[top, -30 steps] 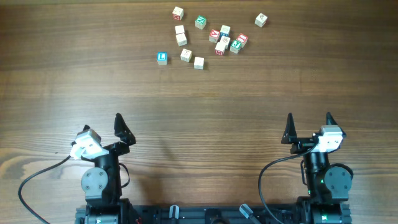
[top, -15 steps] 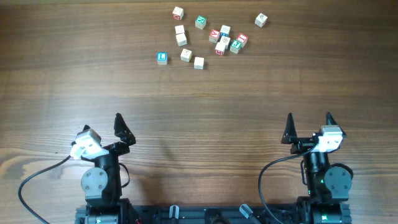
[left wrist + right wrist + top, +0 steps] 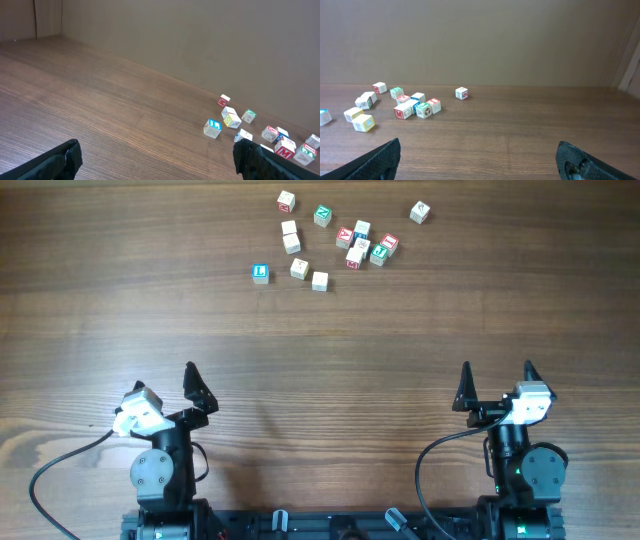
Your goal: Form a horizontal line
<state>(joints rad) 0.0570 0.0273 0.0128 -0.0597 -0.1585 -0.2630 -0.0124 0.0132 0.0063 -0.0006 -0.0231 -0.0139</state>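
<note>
- Your left gripper (image 3: 157, 157) sits at the near left, fingers spread wide apart and holding nothing.
- No row exists yet. The cubes (image 3: 292, 243) lie loose at the far middle of the table (image 3: 120, 310), well apart from both arms. The blue cube (image 3: 260, 273) is leftmost, with two pale cubes (image 3: 299, 268) just right of it.
- Right of those, the tight cluster (image 3: 355, 256) is your main risk. Wide fingers coming down on one cube would likely shove its touching neighbours or tip it over.
- Your right gripper (image 3: 497, 372) sits at the near right, likewise spread and empty. Both arms reaching into the same far patch could clash.
- Count: two grippers and about thirteen cubes, one blue-faced and two green-faced. The cluster is too packed to count surely.
</note>
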